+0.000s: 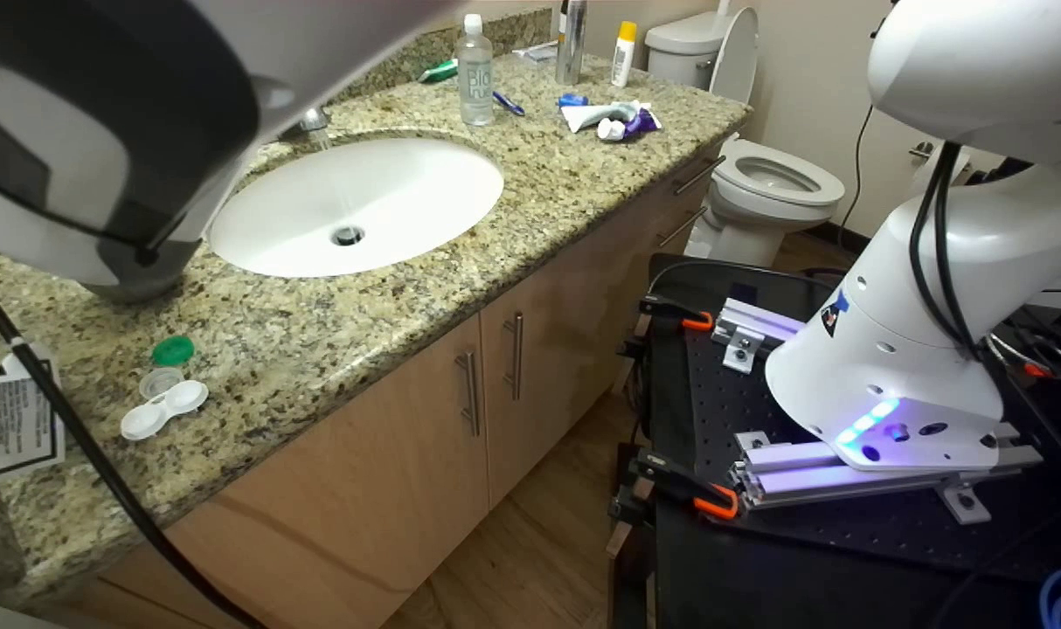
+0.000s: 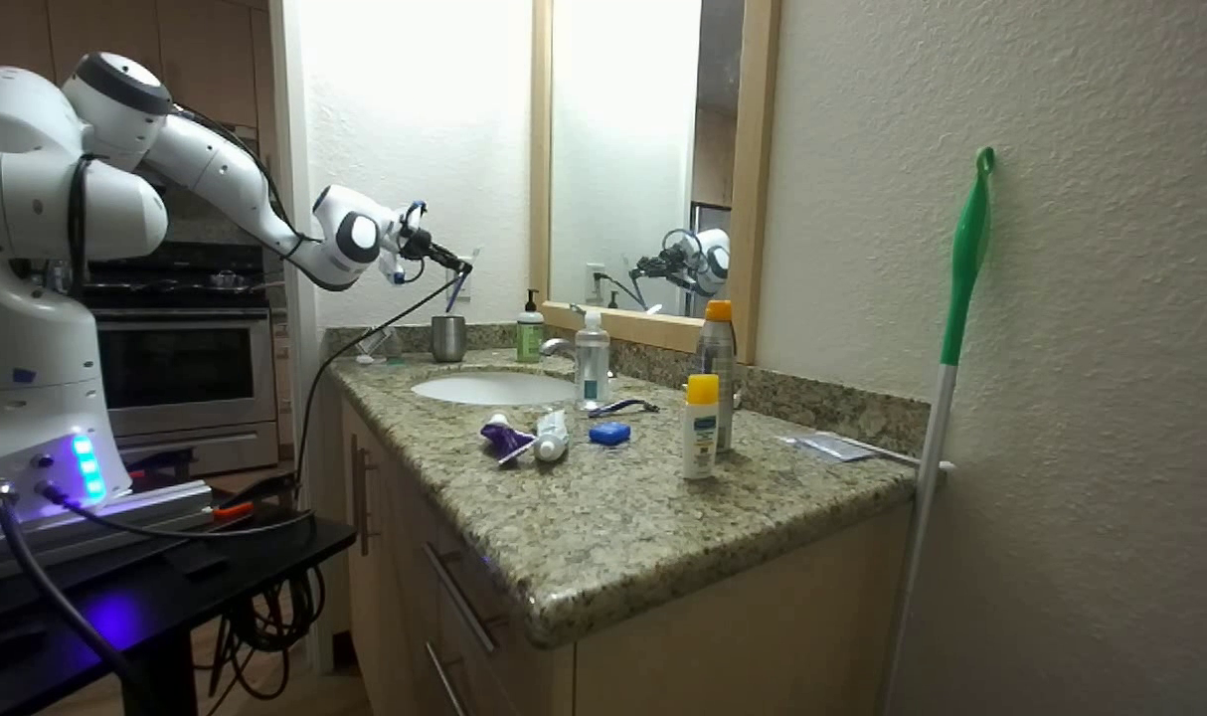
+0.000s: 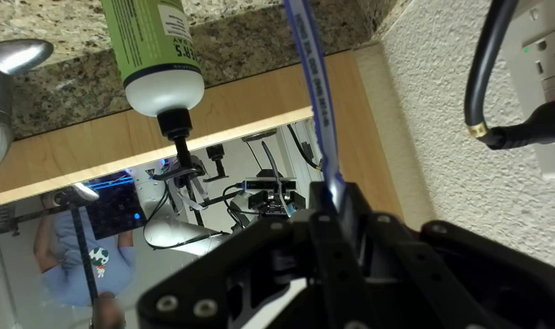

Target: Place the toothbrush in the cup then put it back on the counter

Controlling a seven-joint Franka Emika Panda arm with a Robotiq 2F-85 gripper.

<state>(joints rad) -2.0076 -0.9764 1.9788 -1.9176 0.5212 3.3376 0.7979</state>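
Wrist view: the pincer [image 3: 338, 195] pinched the toothbrush [image 3: 317, 87], lettered shaft running out beyond the grip. In an exterior view the brush hung down at a slight tilt, free end just above the cup [image 2: 448, 340], which stood upright on the bench [image 2: 603, 517] near the green pump bottle [image 2: 529, 338]. Depth alignment could not be told. Step judged to be insertion. It seemed to call for centring the free end over the mouth, turning the shaft nearer vertical, descending slowly, and letting go only with the end well inside; rim contact risked tipping the cup.
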